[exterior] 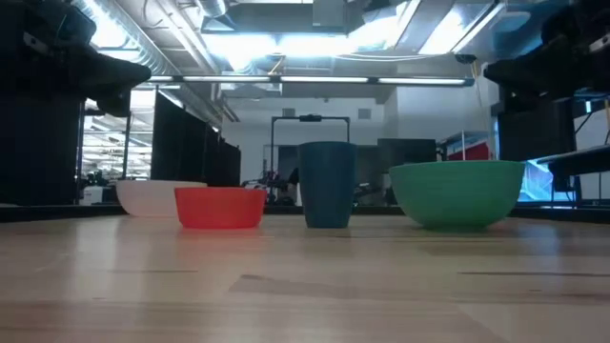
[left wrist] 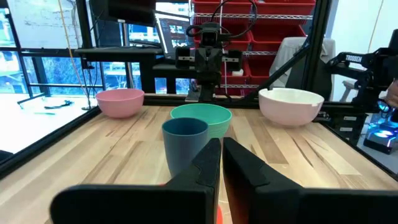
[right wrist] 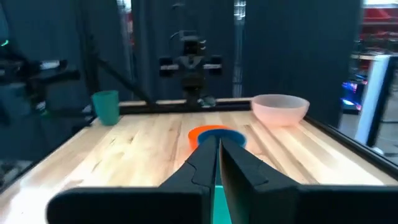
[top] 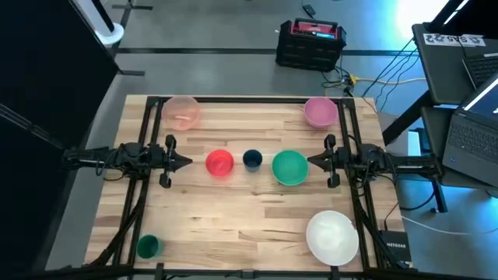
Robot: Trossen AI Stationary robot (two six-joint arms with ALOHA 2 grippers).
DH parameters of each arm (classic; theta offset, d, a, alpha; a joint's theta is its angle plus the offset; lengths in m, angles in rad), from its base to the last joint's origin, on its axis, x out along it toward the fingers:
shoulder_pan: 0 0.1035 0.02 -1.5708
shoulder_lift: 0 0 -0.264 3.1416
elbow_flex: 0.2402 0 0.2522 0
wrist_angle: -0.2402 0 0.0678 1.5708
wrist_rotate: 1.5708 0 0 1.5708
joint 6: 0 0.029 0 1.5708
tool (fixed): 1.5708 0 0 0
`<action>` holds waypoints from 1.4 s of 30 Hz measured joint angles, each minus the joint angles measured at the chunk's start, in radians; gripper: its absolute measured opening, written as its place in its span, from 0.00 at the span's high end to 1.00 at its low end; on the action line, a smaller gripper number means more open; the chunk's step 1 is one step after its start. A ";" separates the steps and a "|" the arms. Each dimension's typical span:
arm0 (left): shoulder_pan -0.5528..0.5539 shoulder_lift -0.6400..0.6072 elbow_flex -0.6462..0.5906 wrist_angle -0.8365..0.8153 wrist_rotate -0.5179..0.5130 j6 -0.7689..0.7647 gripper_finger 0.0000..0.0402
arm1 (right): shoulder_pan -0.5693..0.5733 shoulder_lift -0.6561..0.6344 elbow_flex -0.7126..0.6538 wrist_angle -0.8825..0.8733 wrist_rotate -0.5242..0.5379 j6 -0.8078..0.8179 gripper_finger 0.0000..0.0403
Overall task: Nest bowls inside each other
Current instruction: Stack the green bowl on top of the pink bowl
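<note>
Five bowls and two cups stand apart on the wooden table. A red bowl [top: 219,162], a small dark blue cup [top: 252,159] and a green bowl [top: 289,167] form a row in the middle. A translucent peach-pink bowl [top: 181,112] sits far left, a pink bowl [top: 320,111] far right, a large white bowl [top: 332,237] near right, a small green cup [top: 148,246] near left. My left gripper [top: 187,162] is shut, level, left of the red bowl. My right gripper [top: 312,161] is shut, level, just right of the green bowl.
Black frame rails [top: 152,140] run along both sides of the table. A black crate [top: 310,43] stands on the floor beyond the far edge, and laptops [top: 475,132] sit to the right. Bare wood lies between the middle row and the near edge.
</note>
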 joint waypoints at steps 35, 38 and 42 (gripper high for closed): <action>0.000 0.000 0.000 0.000 0.000 0.000 1.00 | -0.316 1.496 1.151 -1.112 -0.103 0.101 0.58; 0.000 0.000 0.000 0.000 0.000 0.000 1.00 | -0.316 1.519 1.151 -1.113 -0.099 0.103 0.58; 0.000 0.000 0.000 0.000 0.000 0.000 1.00 | -0.316 1.549 1.151 -1.115 -0.093 0.106 0.58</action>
